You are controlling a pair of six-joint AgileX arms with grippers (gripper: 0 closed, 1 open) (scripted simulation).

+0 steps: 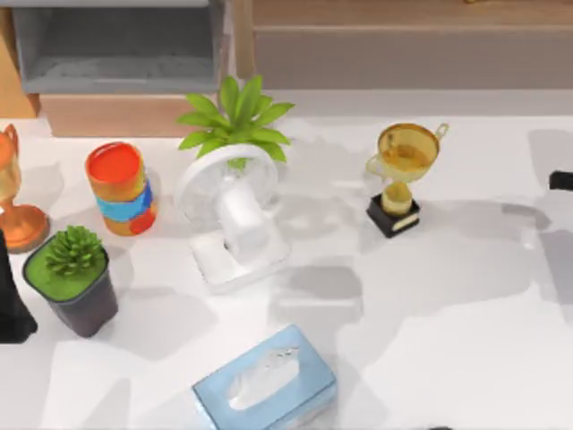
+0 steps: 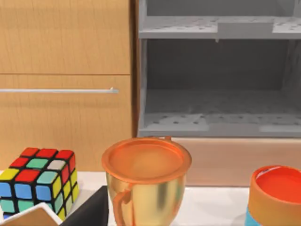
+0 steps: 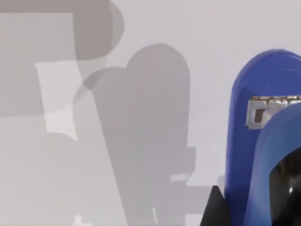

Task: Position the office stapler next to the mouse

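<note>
- Bright-blue plastic with a metal staple channel at its nose: the office stapler (image 3: 263, 136) looms very close in the right wrist view, above the white table (image 3: 141, 117), its rounded end and silver insert plain to see.
- A dark shape sits at the picture's edge just beside the stapler's blue body, probably part of the right gripper; whether the fingers are spread or closed on the stapler cannot be told from here.
- In the top view a small dark piece of the right arm (image 1: 561, 180) pokes in at the table's right edge; the stapler itself cannot be made out there.
- Judged as a thing to handle: rigid, fairly light, smooth-shelled and so a little slippery; the hinged top may give if pinched from above and below. A grip across the narrow sides near mid-length looks safest.
- No mouse can be picked out, so the place to set it down is not yet clear.
- The left arm (image 1: 11, 300) stands parked at the table's left edge; its wrist camera looks over a gold trophy cup (image 2: 146, 186), a Rubik's cube (image 2: 40, 181) and an orange-lidded can (image 2: 277, 195) toward a grey shelf unit (image 2: 218, 80).
- Mid-table stand a white desk fan (image 1: 228, 215), a light-blue tissue box (image 1: 265, 381), a trophy (image 1: 400, 177) and a potted plant (image 1: 73, 278).
</note>
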